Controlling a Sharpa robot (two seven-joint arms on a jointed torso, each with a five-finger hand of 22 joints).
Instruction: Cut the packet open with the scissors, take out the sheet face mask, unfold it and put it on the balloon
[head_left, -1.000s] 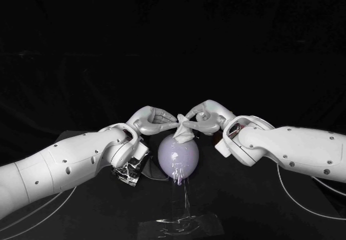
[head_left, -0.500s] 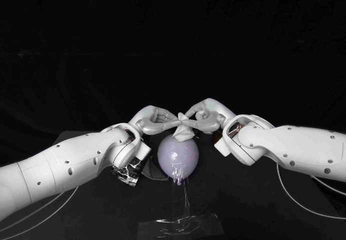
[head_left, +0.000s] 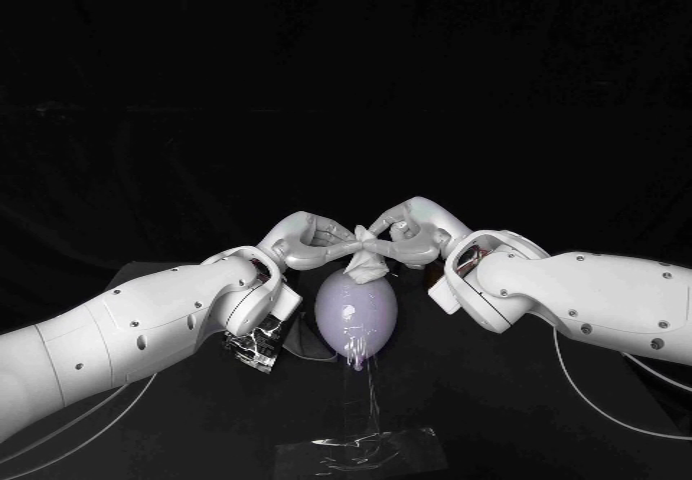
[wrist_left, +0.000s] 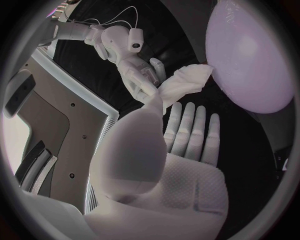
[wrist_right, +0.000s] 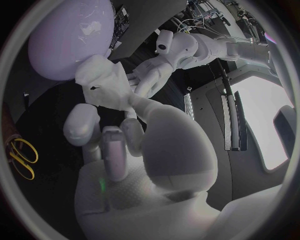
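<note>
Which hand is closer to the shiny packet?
Left. The left hand is part open at the mask above the balloon, with the packet beside its wrist; the right hand pinches the mask, across the balloon from the packet.

Premises present as a robotics test laboratory, arranged as a staged recording bay. A black table (head_left: 490, 410) and a black backdrop (head_left: 346, 100) at 12 o'clock enclose the work area. The white left arm (head_left: 130, 345) enters at 8 o'clock and the right arm (head_left: 599, 295) at 4 o'clock, with white cables (head_left: 562, 375) trailing beneath. A lilac balloon (head_left: 356, 312) is held to the table with clear tape (head_left: 361, 455) at 6 o'clock.
</note>
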